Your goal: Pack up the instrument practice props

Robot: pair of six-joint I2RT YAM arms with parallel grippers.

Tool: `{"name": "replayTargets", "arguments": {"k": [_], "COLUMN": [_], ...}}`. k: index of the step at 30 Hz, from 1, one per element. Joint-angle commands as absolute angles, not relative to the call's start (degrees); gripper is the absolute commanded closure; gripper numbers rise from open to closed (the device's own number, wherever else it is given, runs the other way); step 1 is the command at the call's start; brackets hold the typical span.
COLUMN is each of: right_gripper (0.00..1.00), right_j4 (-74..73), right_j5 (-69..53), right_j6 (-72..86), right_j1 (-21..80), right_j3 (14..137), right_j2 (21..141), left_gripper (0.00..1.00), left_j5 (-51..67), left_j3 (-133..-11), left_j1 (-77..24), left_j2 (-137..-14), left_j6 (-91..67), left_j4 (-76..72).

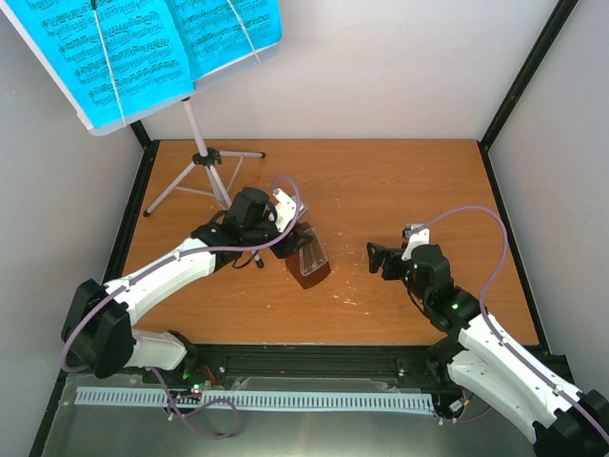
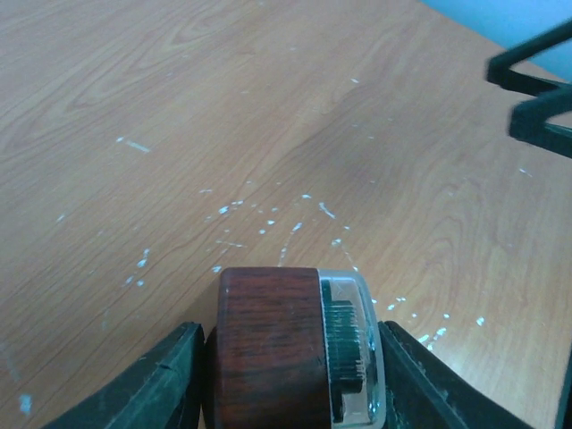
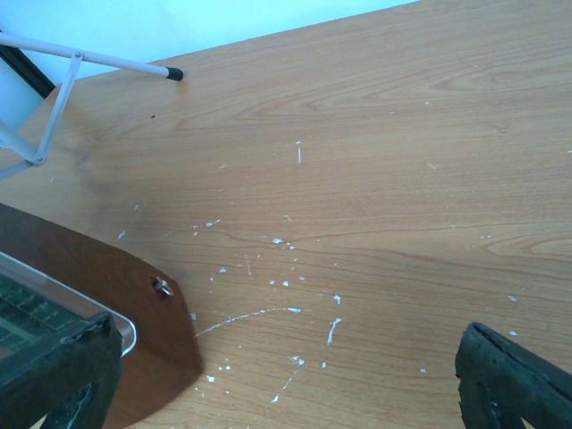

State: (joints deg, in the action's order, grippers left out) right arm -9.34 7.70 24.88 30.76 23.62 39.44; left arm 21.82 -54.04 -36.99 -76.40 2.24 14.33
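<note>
The brown pyramid metronome (image 1: 309, 262) with its clear front cover is held tilted near the table's middle. My left gripper (image 1: 290, 238) is shut on its narrow top; in the left wrist view the metronome (image 2: 273, 349) sits between both black fingers (image 2: 152, 389). My right gripper (image 1: 381, 259) is open and empty to the metronome's right, facing it. In the right wrist view the metronome (image 3: 98, 313) shows at lower left. The silvery tripod music stand (image 1: 205, 157) stands at the back left, carrying the cyan sheet-music pages (image 1: 143, 43).
The wooden table (image 1: 400, 181) has black frame posts at the back corners (image 1: 523, 76). A tripod leg with a black foot (image 3: 174, 74) reaches onto the table. White scuff marks (image 3: 295, 313) dot the wood between the grippers.
</note>
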Motion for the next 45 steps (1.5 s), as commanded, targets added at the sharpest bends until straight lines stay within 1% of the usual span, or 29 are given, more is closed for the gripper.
{"name": "replayTargets", "arguments": {"k": [1,5,8,13,14,16,19,25,29,33,35,41,43,45], "right_gripper": [0.00,0.00,0.00,0.00,0.00,0.00,0.00,0.00,0.00,0.00,0.00,0.00,0.00,0.00], "right_j4": [-11.9,-12.7,-13.3,-13.7,-13.6,-13.6,-13.1,-12.5,-12.6,-13.1,-14.2,-17.6,-18.1,-17.7], "right_j5": [10.5,11.0,11.1,10.7,10.6,10.5,10.2,9.2,8.8,5.7,4.4,2.3,0.4,-2.6], "right_j6": [24.8,25.2,25.6,26.7,26.9,27.4,28.1,28.6,30.9,33.7,34.5,36.7,37.2,37.0], "right_j1": [30.2,30.2,30.2,30.2,30.2,30.2,30.2,30.2,30.2,30.2,30.2,30.2,30.2,30.2], "right_j3": [25.0,24.6,24.1,23.0,23.0,22.6,22.0,20.3,19.7,18.9,18.1,15.3,14.3,13.1], "right_j2": [37.6,36.1,35.2,34.1,34.0,33.7,33.5,33.1,33.1,33.5,33.4,29.4,28.3,28.0], "left_gripper": [0.60,0.58,0.52,0.28,0.24,0.20,0.17,0.15,0.13,0.12,0.10,0.01,0.01,0.01], "left_j5": [13.2,8.5,6.1,6.1,6.3,7.3,9.6,16.9,27.3,36.2,36.4,31.1,33.0,38.0], "left_j3": [-55.1,-55.1,-55.7,-56.8,-56.9,-56.9,-56.0,-55.2,-52.3,-49.8,-48.9,-48.1,-48.4,-48.4], "left_j1": [-38.5,-42.1,-44.9,-48.5,-49.0,-49.6,-49.7,-49.9,-49.9,-50.0,-50.0,-48.9,-46.8,-42.2], "left_j2": [-73.8,-73.7,-74.9,-76.1,-76.2,-76.3,-76.0,-75.0,-74.9,-75.3,-74.5,-68.6,-67.0,-66.0], "left_j6": [-6.1,-11.9,-16.0,-21.4,-22.1,-23.2,-24.6,-26.9,-27.6,-29.0,-28.9,-25.5,-23.8,-22.5], "left_j4": [15.3,15.5,16.0,16.4,16.7,17.0,17.4,18.4,13.2,5.8,5.1,8.2,8.6,8.1]}}
